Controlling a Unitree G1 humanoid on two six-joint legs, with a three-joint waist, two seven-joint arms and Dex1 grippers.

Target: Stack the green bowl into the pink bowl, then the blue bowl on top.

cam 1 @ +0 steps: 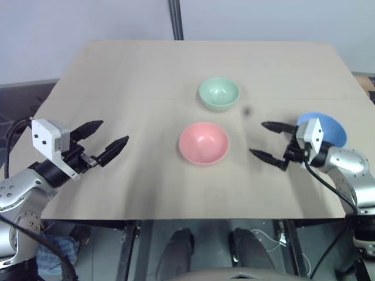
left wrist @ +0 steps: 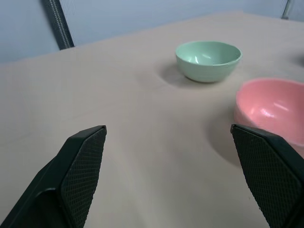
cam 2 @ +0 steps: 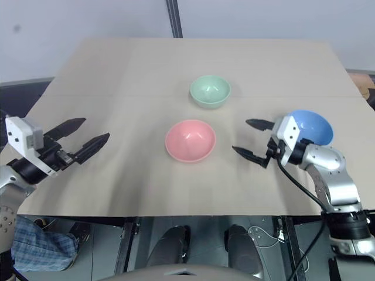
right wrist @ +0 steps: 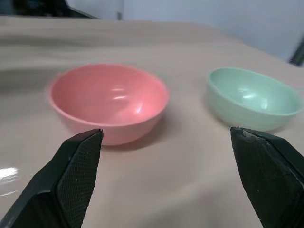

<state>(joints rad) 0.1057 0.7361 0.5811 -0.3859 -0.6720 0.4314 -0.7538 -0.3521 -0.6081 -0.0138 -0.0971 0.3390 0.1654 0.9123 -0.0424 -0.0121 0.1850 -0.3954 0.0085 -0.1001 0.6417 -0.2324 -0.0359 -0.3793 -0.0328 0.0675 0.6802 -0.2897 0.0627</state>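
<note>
Both hands [cam 1: 99, 142] [cam 1: 268, 141] wide open, empty.

Bright even light, soft shadows under bowls, glossy highlights, wrist views slightly soft

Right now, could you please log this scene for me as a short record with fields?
surface: tan table
green bowl: upright, empty, farthest back
pink bowl: upright, empty, centre
blue bowl: behind the right gripper, partly hidden
left gripper: open, holding nothing
right gripper: open, holding nothing
stacking: none yet
</note>
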